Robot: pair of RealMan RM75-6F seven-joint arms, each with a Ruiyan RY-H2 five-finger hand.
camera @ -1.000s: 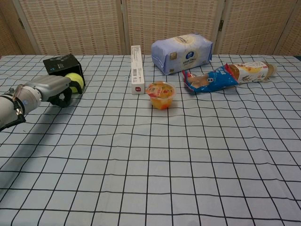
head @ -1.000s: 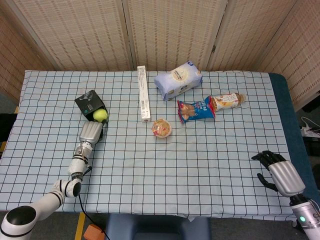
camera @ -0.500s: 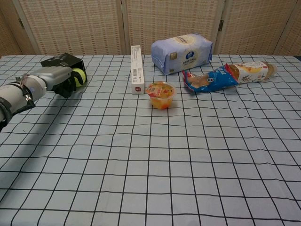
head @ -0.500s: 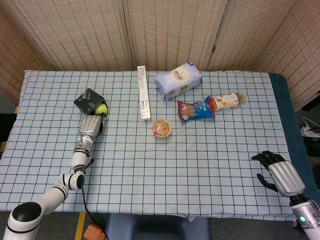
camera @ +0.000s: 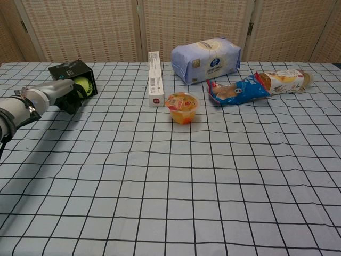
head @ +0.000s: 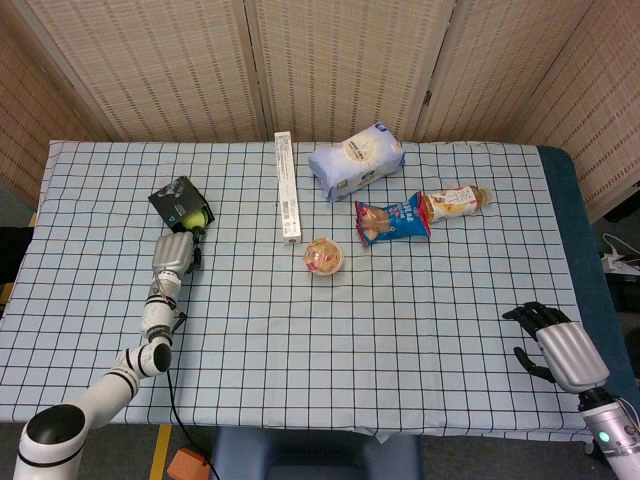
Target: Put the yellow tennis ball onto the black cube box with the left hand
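Note:
The yellow tennis ball (head: 199, 216) sits at the fingertips of my left hand (head: 172, 252), inside the open near right side of the black cube box (head: 176, 199). In the chest view the ball (camera: 81, 84) shows in the right end of the box (camera: 68, 71), with the dark fingers (camera: 71, 99) of the left hand (camera: 55, 90) curled under and around it. The ball is under the box's top, not on it. Far off at the table's near right corner, my right hand (head: 556, 346) holds nothing and its fingers are apart.
A long white carton (head: 286, 187) lies right of the box. A fruit cup (head: 322, 256), a blue snack bag (head: 391, 219), a bottle (head: 454, 202) and a pale blue pack (head: 356, 159) fill the middle and back of the checked cloth.
The left hand has carried the ball away from me and slightly leftwards, into the open black box. The right hand has not moved.

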